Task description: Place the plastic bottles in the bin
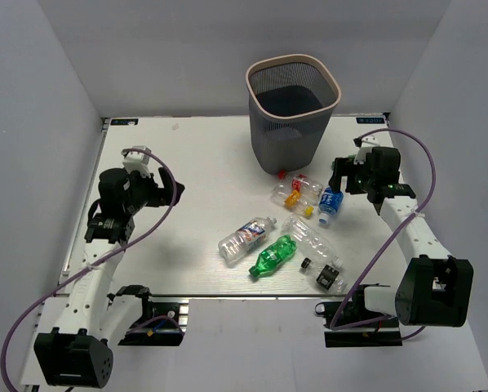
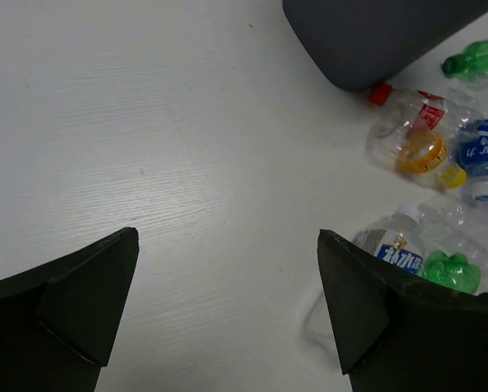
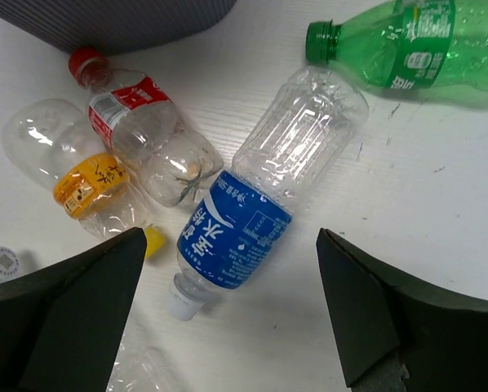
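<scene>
Bottles [image 1: 274, 256] lay scattered right of centre, just below the bin [image 1: 291, 139].
Left gripper [image 2: 226, 237] and right gripper [image 3: 228, 237] both stood spread wide over the table [image 1: 187, 163], holding nothing.

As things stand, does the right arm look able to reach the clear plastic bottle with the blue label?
Probably yes: the open right end effector hangs directly over that blue-labelled clear plastic bottle, nothing above it; the red-labelled clear bottle lies close beside it.

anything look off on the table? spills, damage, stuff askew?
No spill visible. The plastic bottles all lie on their sides, scattered near the upright bin. The red-label bottle looks dented near its base.
</scene>
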Controlling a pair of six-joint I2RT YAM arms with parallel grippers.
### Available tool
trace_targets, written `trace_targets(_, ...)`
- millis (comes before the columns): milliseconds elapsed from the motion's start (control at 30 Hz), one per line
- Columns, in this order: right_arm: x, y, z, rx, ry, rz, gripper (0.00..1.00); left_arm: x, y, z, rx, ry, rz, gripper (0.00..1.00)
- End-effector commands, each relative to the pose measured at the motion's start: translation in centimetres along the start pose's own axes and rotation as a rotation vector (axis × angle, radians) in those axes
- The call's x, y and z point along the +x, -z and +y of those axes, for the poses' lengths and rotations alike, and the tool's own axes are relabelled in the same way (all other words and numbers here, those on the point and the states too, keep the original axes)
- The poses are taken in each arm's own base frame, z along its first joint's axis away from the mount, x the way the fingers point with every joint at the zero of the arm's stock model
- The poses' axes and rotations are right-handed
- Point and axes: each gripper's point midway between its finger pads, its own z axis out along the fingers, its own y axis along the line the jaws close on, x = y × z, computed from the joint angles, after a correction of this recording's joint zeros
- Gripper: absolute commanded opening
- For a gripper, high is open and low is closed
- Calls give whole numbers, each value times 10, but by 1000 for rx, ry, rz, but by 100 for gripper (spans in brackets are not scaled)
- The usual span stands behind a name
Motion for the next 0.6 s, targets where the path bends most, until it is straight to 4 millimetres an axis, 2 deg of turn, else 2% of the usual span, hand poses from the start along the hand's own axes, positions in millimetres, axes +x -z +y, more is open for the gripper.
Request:
trace_targets(0,-1,4,-1,10,-7,-6,90,18,5,-18,103,-18,107,100)
trace_targets(100,1,3,1,-23,75,14,90,23,3,-23,145,-7,133,100)
trace_targets(133,3,4,9,-78,112,28,90,26,1,-26,163,-2,146,100)
trace_targets(167,8,6,9,-113,243,61,90,33,-3,-26,177,3,175,100)
trace_targets(200,10,9,19,-188,278,69,90,32,-5,-29,187,-1,182,100)
trace_targets(267,12,18,22,-221,321,120,90,34,-7,-31,197,-30,214,100)
trace_targets(333,13,19,25,-246,322,137,90,31,-11,-31,195,-51,223,100)
trace_targets(433,12,22,27,-265,362,130,90,28,-18,-46,253,-71,245,94)
trace_targets(467,12,21,31,-280,351,130,90,35,-29,-46,260,-73,277,90)
trace_targets(500,14,25,34,-307,341,145,80,38,-33,-57,303,-81,294,81)
trace_targets(533,9,26,43,-356,340,141,33,43,-43,-60,313,-77,328,71)
trace_targets(567,14,28,44,-364,318,162,33,41,-43,-68,332,-91,324,71)
